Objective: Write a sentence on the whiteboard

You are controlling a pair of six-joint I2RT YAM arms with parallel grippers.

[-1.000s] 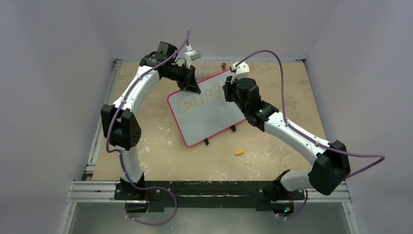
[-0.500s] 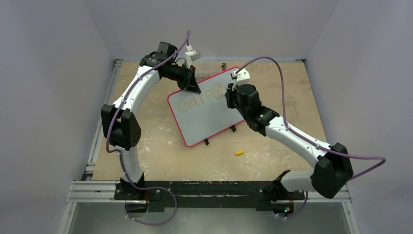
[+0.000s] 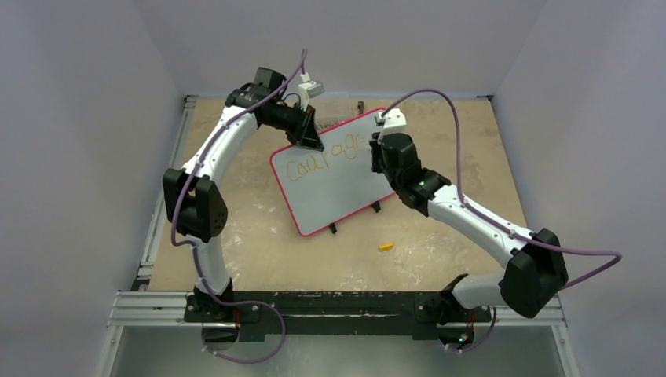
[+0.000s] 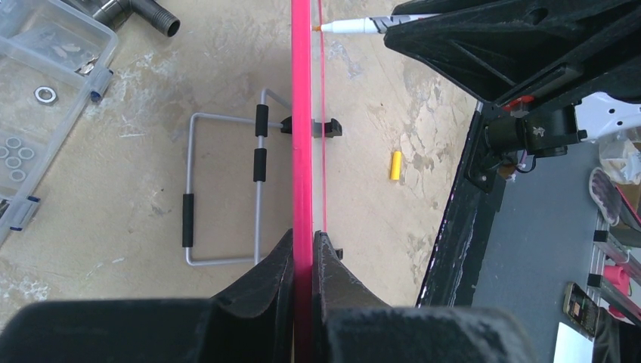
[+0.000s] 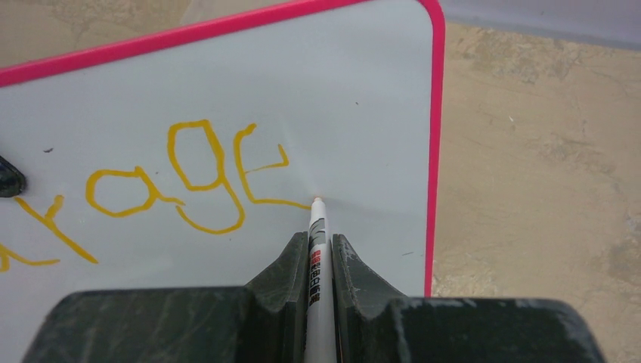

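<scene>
The whiteboard (image 3: 342, 192) stands tilted at mid-table, with a red-pink rim. Orange-yellow lettering (image 3: 323, 155) on it reads "courage" in one line. My left gripper (image 3: 308, 142) is shut on the board's upper left rim; the left wrist view shows the board edge-on (image 4: 301, 113) between my left gripper's (image 4: 303, 246) closed jaws. My right gripper (image 5: 320, 243) is shut on a white marker (image 5: 317, 219). The marker's tip touches the board (image 5: 363, 91) at the end of the "e" in the lettering (image 5: 189, 170). My right gripper (image 3: 378, 148) is at the board's upper right.
A small yellow cap (image 3: 385, 246) lies on the table in front of the board, also in the left wrist view (image 4: 395, 165). A wire stand (image 4: 225, 189), a clear parts box (image 4: 41, 76) and a metal pipe fitting (image 4: 143, 10) lie behind the board.
My right gripper has moved right along the board with the marker, and the last "e" of "courage" now shows. The left arm and the board have not moved.
</scene>
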